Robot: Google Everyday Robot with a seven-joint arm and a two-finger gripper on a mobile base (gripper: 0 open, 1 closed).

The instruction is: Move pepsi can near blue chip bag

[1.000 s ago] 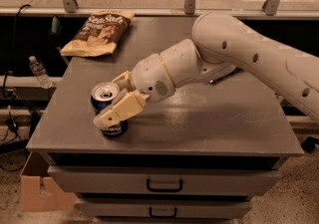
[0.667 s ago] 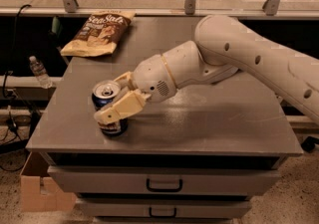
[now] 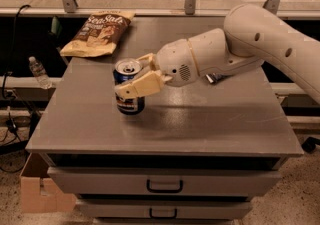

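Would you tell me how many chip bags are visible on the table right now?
1: the brown Sea Salt bag at the table's back-left corner. The pincer grips the pepsi can in front of it; the arm could hide another bag.

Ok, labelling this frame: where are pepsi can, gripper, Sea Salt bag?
pepsi can (image 3: 131, 105), camera view, lower label.
gripper (image 3: 129, 75), camera view, between jaws clasping can.
Sea Salt bag (image 3: 97, 31), camera view, bag middle.

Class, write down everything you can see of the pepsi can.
The pepsi can is a small dark-blue metal can with a silver top and a white-and-red logo on its side. It stands upright, left of middle on the grey table. The gripper is shut on it, one tan finger across its front, the other behind its rim.
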